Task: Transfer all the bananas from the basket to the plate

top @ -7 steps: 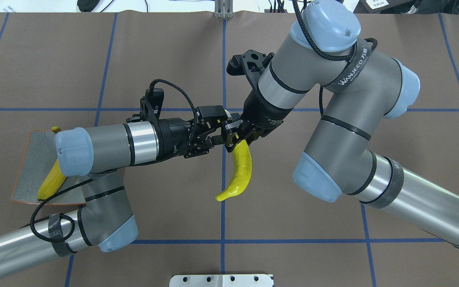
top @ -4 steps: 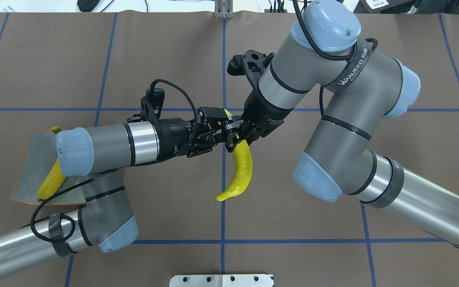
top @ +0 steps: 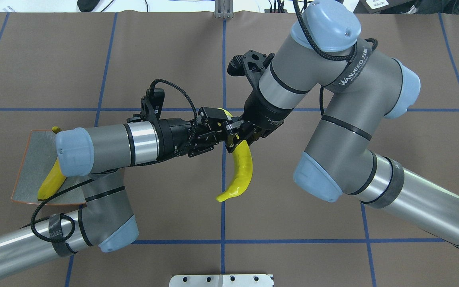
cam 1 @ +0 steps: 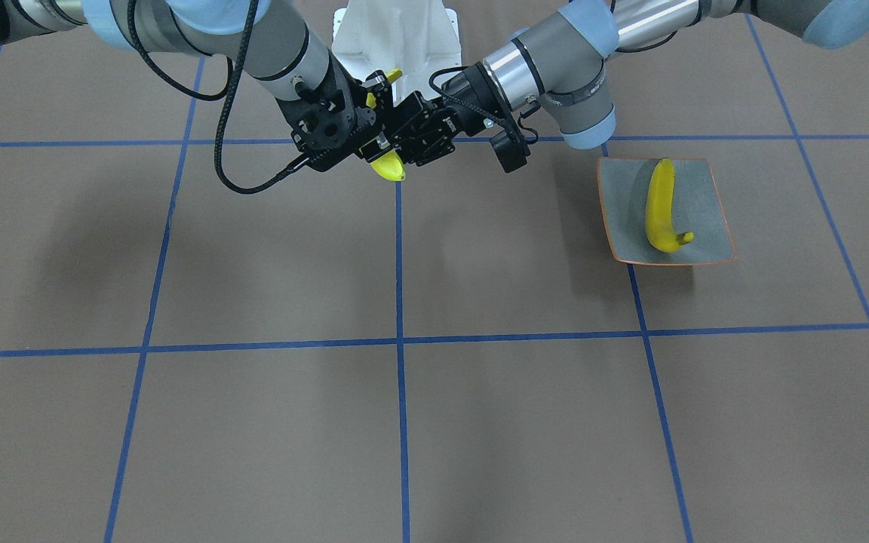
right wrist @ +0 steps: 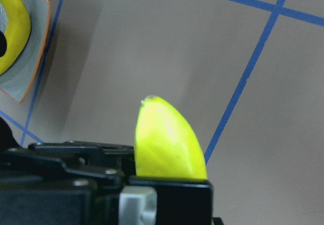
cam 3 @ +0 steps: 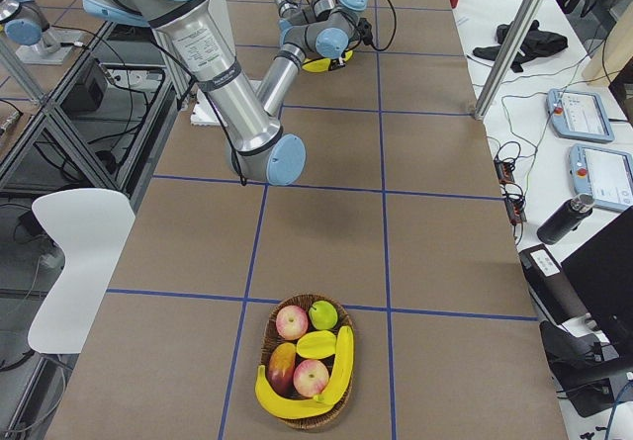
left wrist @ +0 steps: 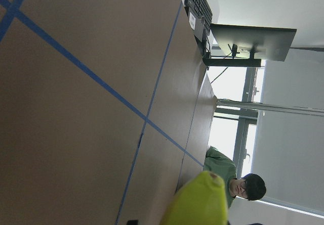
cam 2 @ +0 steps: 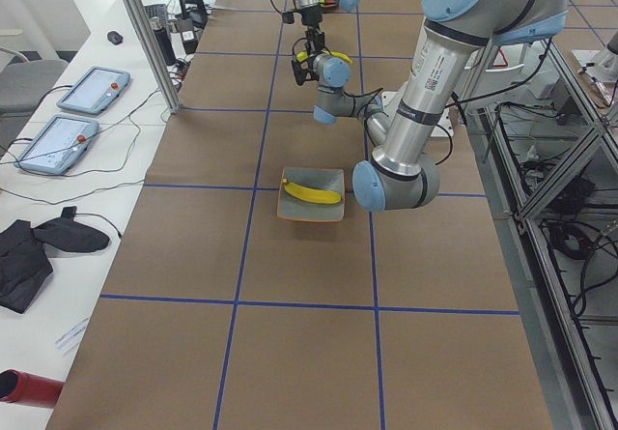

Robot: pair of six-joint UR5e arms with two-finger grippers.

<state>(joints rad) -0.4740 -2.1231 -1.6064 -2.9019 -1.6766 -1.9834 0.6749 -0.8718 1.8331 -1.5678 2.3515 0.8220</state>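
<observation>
Left end effector is closing onto the banana gripped by right end effector, wrists meeting.

The left gripper is drawing its fingers in around the banana (upper end, beside the right gripper).

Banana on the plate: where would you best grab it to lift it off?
Its thick middle, from straight above, fingers across its width. The banana lies flat and curved on the plate, whose upcurved edges would likely hinder a sideways approach.
</observation>
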